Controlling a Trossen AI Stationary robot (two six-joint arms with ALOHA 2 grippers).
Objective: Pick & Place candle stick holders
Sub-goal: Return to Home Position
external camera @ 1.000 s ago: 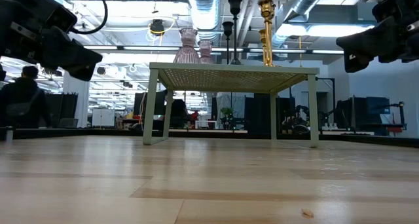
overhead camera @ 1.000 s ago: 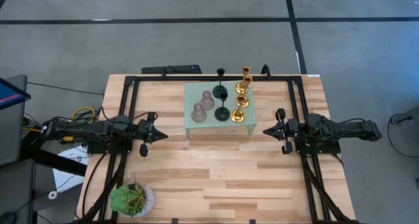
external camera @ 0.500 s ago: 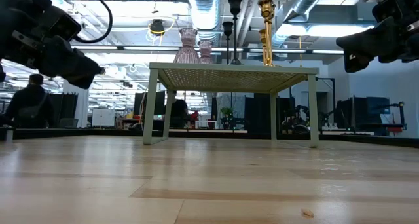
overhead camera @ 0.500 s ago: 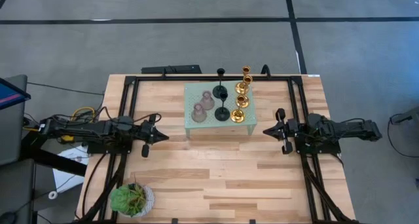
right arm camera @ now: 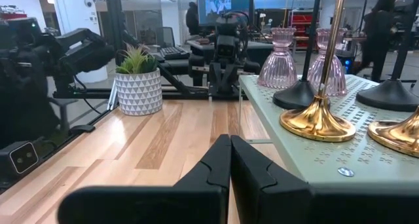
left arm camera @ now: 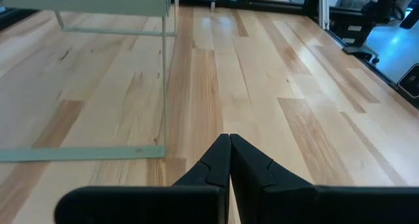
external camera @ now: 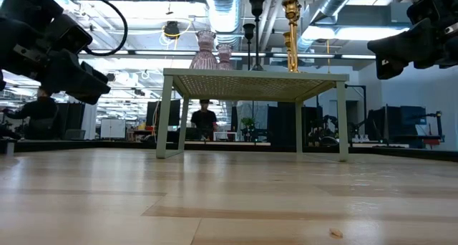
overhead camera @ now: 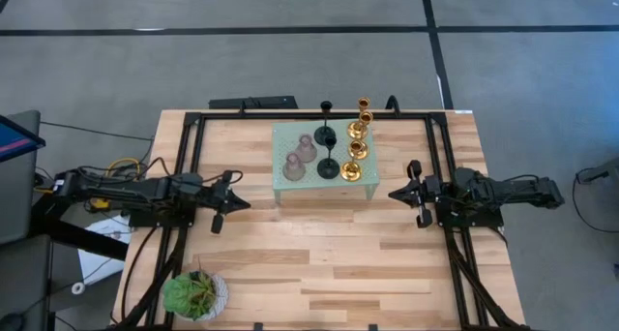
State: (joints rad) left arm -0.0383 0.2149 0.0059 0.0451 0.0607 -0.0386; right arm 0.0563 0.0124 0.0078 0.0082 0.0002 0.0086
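Wooden table (overhead camera: 319,263), potted plant (overhead camera: 195,295), platform (overhead camera: 285,135).
The leafy plant sits at the table's near left corner; the pale green perforated platform stands at far centre.

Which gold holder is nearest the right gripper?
The gold holder at the green platform's corner facing the right gripper; the other two golds stand farther back.

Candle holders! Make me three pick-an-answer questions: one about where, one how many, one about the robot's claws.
1. The holders stand: A on top of the platform; B under it; C beside it.
2. Pink holders: A one; B two; C four.
3. The left gripper and right gripper are: A both shut, empty; B both open; C each holding something.
Answers: 1 A, all stand on top; 2 B, two side by side; 3 A, wrist views show both closed on nothing.
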